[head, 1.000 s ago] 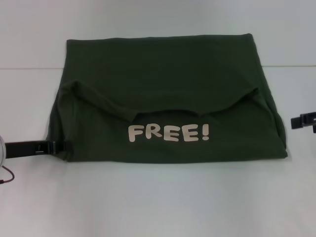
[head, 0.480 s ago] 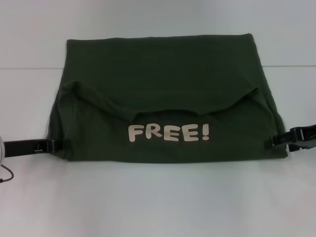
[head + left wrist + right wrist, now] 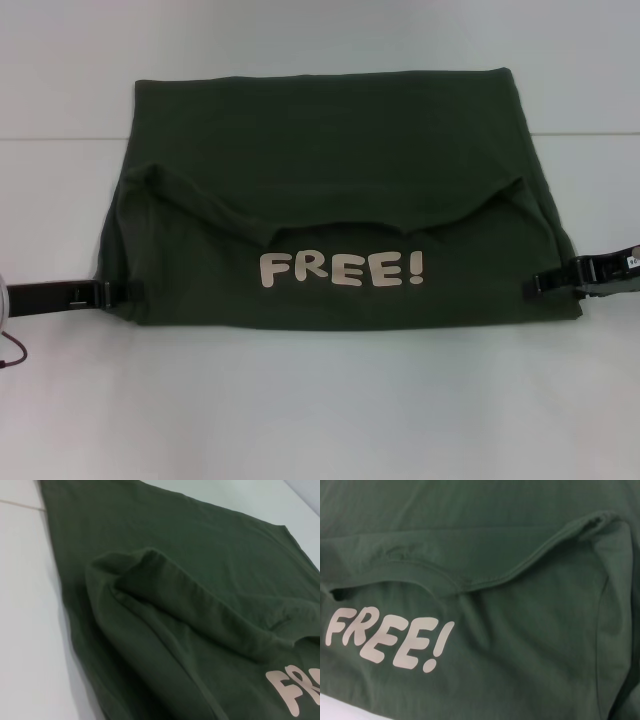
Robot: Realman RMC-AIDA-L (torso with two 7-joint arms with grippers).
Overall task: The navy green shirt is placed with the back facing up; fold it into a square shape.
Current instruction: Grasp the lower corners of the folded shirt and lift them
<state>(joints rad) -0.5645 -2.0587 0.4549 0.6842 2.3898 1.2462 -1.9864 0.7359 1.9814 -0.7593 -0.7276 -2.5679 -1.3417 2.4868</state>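
While both arms reach in from the sides, the navy green shirt [image 3: 330, 200] lies flat on a white table [image 3: 320, 410], filling the middle of the head view. At the far left, the left gripper [image 3: 125, 293] comes in low and level, its black tips touching the shirt's near left edge; whether its fingers are apart or pinched on the fabric cannot be told. Next to it, the shirt's left side bunches into a soft rolled fold, which the left wrist view shows as a raised ridge of cloth running across the garment. Moving toward the centre, the near part of the shirt is folded up over the rest, with a curved hem edge crossing the cloth from side to side. Below that edge, cream lettering [image 3: 342, 269] reading "FREE!" faces up, close to the near edge of the shirt. The right wrist view shows the same lettering [image 3: 387, 641] and the curved fold line above it. At the far right, the right gripper [image 3: 540, 283] reaches in level, its dark tip lying on the shirt's near right edge; its fingers too cannot be made out as apart or together
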